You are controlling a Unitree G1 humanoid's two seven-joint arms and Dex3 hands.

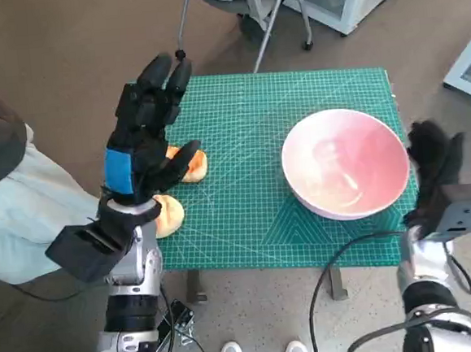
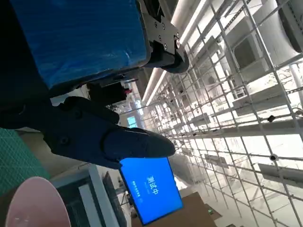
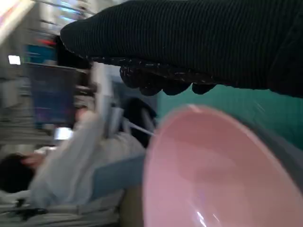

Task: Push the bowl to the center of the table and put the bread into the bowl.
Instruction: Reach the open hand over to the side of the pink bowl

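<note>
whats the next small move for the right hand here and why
Probably ease the gloved right hand left against the wide pink bowl's rim and start nudging it toward the middle of the green cutting mat. The bowl sits on the mat's right half, the hand hangs just beside its right edge, and the two golden bread pieces lie at the mat's left under the raised left hand.

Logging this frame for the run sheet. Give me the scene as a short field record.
bowl: pink bowl, upright and empty, on the right part of the green mat, not yet at the center
bread: two pieces at the mat's left edge, partly hidden by the left hand
left hand: raised above the bread, fingers apart, holding nothing
right hand: at the mat's right edge beside the bowl; contact unclear
bread in bowl: no
</note>
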